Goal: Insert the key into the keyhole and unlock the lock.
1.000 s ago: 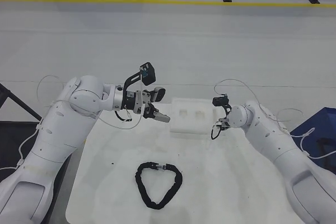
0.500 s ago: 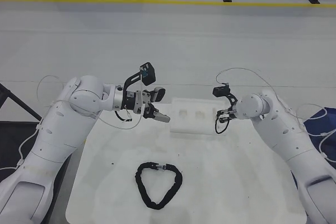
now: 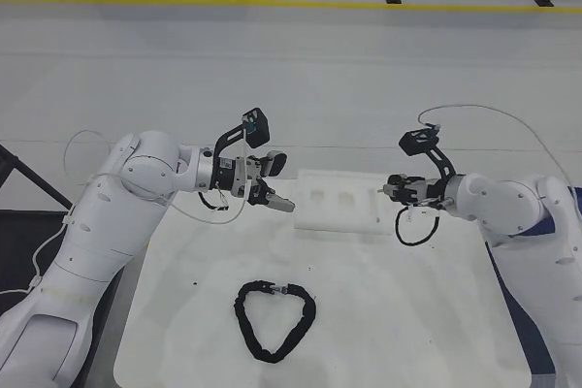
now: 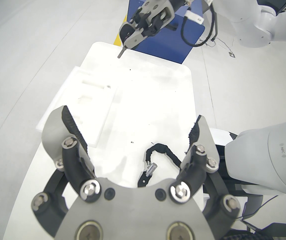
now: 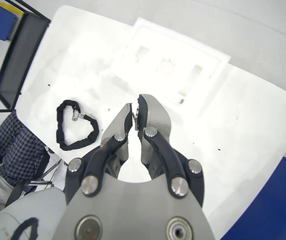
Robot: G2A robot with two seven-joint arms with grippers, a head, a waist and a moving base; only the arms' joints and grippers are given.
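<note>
I am pinching the key [image 5: 134, 116] between the pressed-together fingers of my right gripper [image 5: 133, 109], and its shaft is poking out past the tips, by the right end of the white foam tray [image 3: 339, 204]. The black chain lock [image 3: 274, 320] is lying in a closed loop near the front of the table [image 3: 417, 315], well apart from the key. My left gripper [image 4: 130, 123] is hovering spread wide beside the tray's left end.
</note>
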